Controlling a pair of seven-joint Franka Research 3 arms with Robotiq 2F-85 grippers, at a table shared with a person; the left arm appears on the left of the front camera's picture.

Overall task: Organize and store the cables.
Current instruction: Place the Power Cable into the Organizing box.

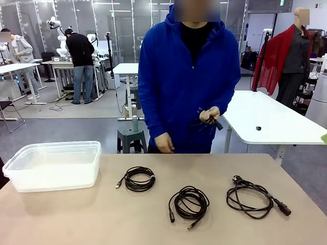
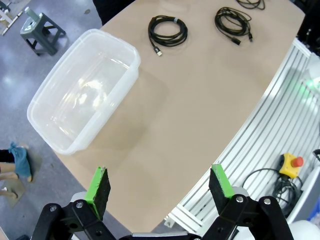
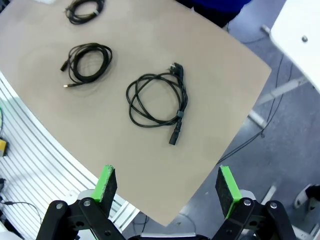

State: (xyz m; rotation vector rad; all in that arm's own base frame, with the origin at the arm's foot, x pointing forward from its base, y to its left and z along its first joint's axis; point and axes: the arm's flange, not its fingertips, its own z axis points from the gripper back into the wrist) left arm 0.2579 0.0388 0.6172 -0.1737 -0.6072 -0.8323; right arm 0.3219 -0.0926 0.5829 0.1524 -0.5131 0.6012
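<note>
My left pincer [image 2: 160,181] hangs high over the near left corner of the tan table [image 1: 76,219], released, its green pads spread wide with nothing between them. Below it and farthest left sits a clear tub [image 1: 51,178], open-topped, with nothing inside it; from my left wrist it [image 2: 82,97] lies at a slant close to the table's edge. Just to the right of the tub, apart from it, lies a small coil [image 1: 138,179] of thin black cable, wound tight, one plug end poking out toward the tub; my left wrist sees it [image 2: 167,31] beyond the tub's far corner. Next comes the middle coil [image 1: 189,201], looser and nearer to me, both plug ends trailing off its near side. Farthest right is the power cable [image 1: 253,198], thicker and loosely looped, a plug at each end; it [image 3: 155,100] lies flat below my right wrist. My right pincer [image 3: 167,181] hovers above that end of the table, equally released and holding nothing. Across the table a person in a blue hoodie stands, one hand [image 1: 209,116] raised at the waist and closed around a black cord [image 1: 217,124].
</note>
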